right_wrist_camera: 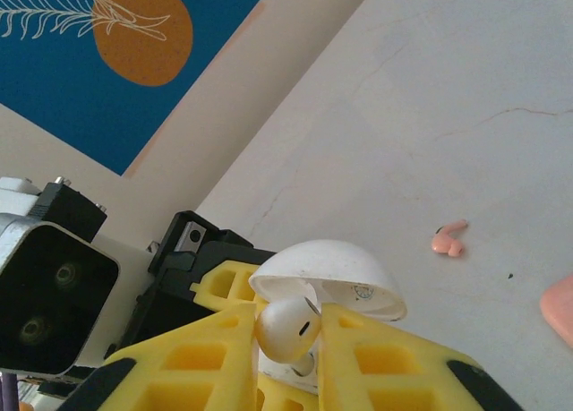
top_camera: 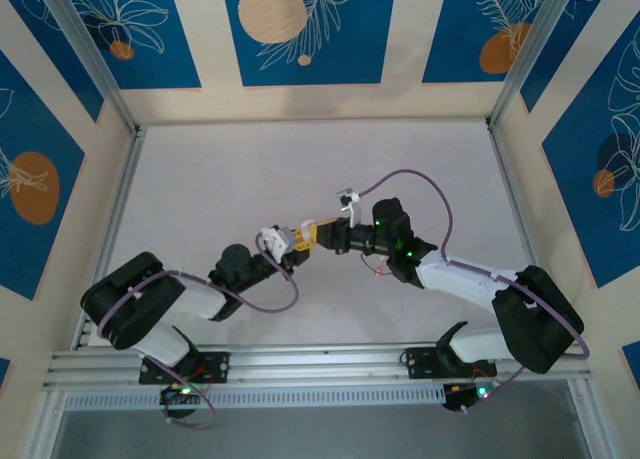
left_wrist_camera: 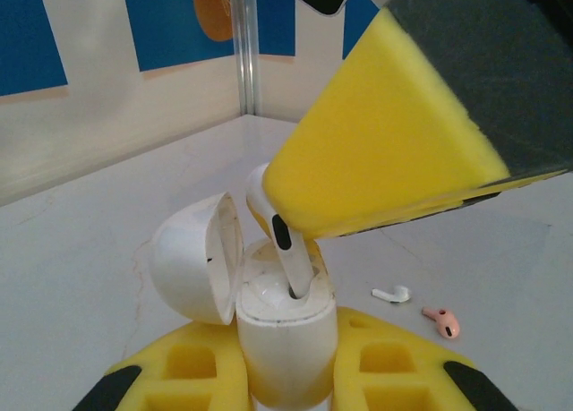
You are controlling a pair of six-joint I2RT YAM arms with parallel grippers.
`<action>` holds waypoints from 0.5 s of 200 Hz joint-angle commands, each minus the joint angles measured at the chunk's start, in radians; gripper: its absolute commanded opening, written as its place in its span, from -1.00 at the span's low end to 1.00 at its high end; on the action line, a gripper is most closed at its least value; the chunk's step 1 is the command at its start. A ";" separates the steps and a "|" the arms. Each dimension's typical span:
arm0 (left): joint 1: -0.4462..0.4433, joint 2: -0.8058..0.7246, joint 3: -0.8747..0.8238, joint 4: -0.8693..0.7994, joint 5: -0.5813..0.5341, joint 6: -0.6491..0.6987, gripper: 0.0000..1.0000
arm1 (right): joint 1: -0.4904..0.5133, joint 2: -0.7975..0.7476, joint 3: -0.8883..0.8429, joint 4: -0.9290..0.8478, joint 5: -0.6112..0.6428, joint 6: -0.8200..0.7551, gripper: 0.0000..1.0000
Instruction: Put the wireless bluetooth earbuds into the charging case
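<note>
Currently: white charging case [left_wrist_camera: 285, 335], lid [left_wrist_camera: 192, 259] open, clamped upright in my left gripper [left_wrist_camera: 286, 380] as a steady target; white earbud [left_wrist_camera: 269, 214], pinched in my right gripper [right_wrist_camera: 288, 362], stem partway into its socket.

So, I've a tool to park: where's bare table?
Bare: the table's far half by the back wall, and its left side along the rail. Crowded: mid-table, where left gripper and right gripper meet at the white charging case and held earbud; a white earbud and pink earbud lie nearby.
</note>
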 commanded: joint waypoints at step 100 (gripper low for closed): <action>-0.011 -0.047 0.011 0.080 0.016 0.001 -0.70 | 0.009 -0.013 -0.009 -0.072 0.009 -0.018 -0.28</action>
